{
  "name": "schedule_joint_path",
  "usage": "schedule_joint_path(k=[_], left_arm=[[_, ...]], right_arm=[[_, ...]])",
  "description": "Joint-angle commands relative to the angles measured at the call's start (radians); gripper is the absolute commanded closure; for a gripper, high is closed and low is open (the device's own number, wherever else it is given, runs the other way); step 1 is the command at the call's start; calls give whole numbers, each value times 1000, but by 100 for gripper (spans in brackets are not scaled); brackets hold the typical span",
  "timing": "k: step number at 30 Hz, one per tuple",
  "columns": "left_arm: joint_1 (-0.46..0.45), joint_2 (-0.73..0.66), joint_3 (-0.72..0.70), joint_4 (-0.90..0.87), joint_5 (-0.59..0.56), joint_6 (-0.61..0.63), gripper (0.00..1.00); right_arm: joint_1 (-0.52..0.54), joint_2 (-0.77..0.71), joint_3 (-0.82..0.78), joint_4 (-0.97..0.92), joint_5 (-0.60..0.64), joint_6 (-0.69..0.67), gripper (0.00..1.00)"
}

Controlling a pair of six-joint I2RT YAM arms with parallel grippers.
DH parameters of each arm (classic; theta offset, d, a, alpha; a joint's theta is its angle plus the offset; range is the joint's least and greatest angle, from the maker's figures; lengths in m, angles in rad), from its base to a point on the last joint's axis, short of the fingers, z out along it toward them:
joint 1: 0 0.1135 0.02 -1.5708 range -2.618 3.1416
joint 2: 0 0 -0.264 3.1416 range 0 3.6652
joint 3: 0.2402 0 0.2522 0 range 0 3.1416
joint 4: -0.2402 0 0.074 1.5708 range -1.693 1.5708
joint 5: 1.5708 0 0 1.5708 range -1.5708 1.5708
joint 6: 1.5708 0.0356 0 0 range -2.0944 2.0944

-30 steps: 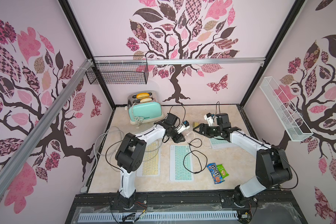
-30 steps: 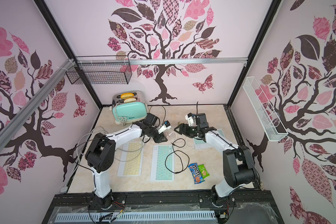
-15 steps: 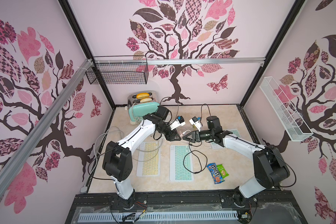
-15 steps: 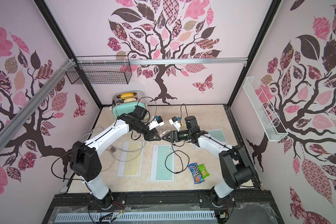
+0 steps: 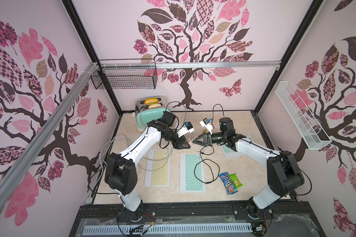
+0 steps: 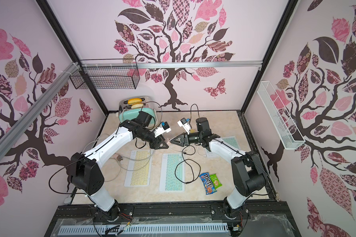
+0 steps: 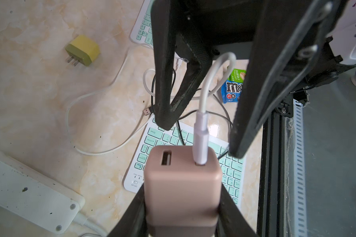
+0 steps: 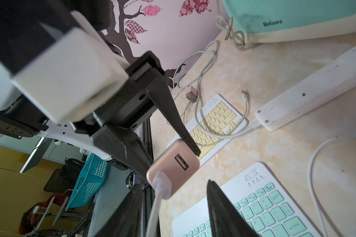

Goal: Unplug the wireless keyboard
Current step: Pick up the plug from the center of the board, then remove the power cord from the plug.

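The left pincer (image 7: 182,197) is clamped tight on a pink charger block (image 7: 181,170), up in the air over the far end of the green keyboard (image 5: 192,172). A white cord (image 7: 201,131) is plugged into the block. The right pincer (image 8: 174,184) is apart. Its fingers (image 7: 163,82) stand one on each side of the cord's plug, with a small gap on both sides. The cord bends away behind that pincer and is cut off, so I cannot tell which keyboard it runs to.

The green keyboard lies flat on the table (image 5: 245,123). The block hides part of its far end in the left wrist view. A loose black cord (image 5: 195,174) lies on top of it. Beside it, on the left arm's side, lies a yellow keyboard (image 5: 157,174). On its other side, a third keyboard (image 5: 228,150) is mostly hidden under the right arm. A candy bag (image 5: 227,182) lies near the green keyboard's near corner. Past its far end lie a white power strip and a small yellow plug (image 7: 83,50).
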Motion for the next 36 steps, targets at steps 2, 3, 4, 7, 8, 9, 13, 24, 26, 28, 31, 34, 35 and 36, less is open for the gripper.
schedule_joint_path(k=[2,3,4,7,8,9,13,24,26,28,31,34,35,36], left_arm=[[2,-16,-10,-9,37,9,100],[3,-15,-11,-6,37,10,100],[2,-16,-12,-6,37,10,100],[3,-16,-12,-7,37,10,100],[2,-16,-12,-7,38,9,100],[2,-15,-13,-7,39,10,100],[2,-15,-11,-7,50,9,100],[2,-9,9,-39,84,21,100],[3,-8,10,-39,84,22,100],[2,-5,13,-40,84,22,100],[3,1,19,-44,87,23,100],[4,3,25,-51,90,25,100],[3,4,27,-55,92,26,100],[4,4,26,-56,95,26,100]], right_arm=[[-1,34,56,-6,-21,-31,55],[-1,42,59,3,-27,-26,57],[0,47,63,9,-31,-23,58],[1,60,66,15,-47,-23,67],[1,61,64,19,-58,-23,69],[3,60,60,23,-65,-22,70],[8,54,39,51,-78,-8,76],[9,57,15,117,-147,35,75],[10,59,9,121,-154,37,76],[10,60,3,136,-163,49,76],[12,52,-6,151,-171,59,72],[12,42,-18,166,-160,66,67],[12,44,-21,183,-159,78,69],[13,49,-22,206,-164,95,71]])
